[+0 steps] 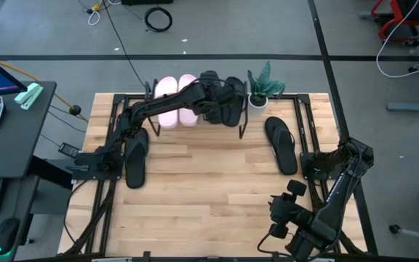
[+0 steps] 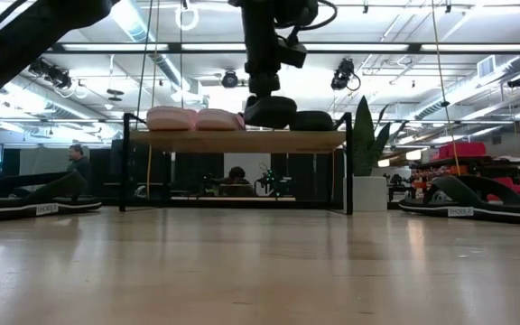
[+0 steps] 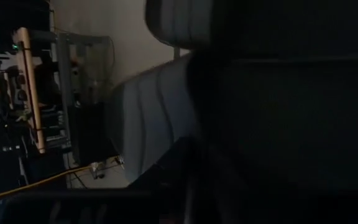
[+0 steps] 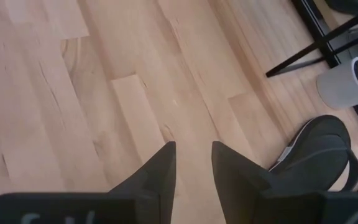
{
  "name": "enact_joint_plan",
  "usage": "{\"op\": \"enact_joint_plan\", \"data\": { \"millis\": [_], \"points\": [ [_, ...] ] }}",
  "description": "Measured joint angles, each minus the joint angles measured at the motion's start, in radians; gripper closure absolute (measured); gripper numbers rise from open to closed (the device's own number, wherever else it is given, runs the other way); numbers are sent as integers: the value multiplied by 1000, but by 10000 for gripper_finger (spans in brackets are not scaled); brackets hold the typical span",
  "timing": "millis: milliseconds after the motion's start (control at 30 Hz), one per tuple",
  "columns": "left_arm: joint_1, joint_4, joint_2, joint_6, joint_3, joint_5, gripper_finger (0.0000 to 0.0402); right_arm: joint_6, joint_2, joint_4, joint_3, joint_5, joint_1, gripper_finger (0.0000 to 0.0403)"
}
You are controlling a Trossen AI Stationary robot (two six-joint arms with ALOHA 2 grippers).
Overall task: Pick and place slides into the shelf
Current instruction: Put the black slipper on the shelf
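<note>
The shelf (image 2: 242, 140) stands at the table's far edge. Two pink slides (image 1: 177, 98) (image 2: 195, 118) and two black slides (image 1: 228, 102) rest sole-down on its plank top. My left gripper (image 2: 264, 90) reaches down from above onto the left black slide (image 2: 269, 110) and is slightly open and opening. One black flip-flop (image 1: 135, 156) lies flat on the table's left side, the other (image 1: 282, 143) on its right. My right gripper (image 4: 191, 163) is open, hovering over bare wood near the table's near right corner. My left gripper comes from above, pointing down, onto the top of the left black slide (image 2: 271, 101), about at its strap. The gripper's own body hides the exact place of contact. The slide sits level, with its sole on or just above the shelf's plank.
A small potted plant (image 1: 260, 93) stands at the shelf's right end, and its white pot (image 4: 347, 84) shows in the right wrist view next to the right flip-flop (image 4: 322, 155). The table's middle is bare wood (image 1: 209, 182). People sit in the room beyond.
</note>
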Motion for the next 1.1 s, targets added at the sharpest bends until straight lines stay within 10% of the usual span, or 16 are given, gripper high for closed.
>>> {"op": "enact_joint_plan", "data": {
  "millis": [1100],
  "points": [
    [-146, -73, -90, -219, 42, -63, 268, -56, 0, -1, 0, 1, 0, 294]
  ]
}}
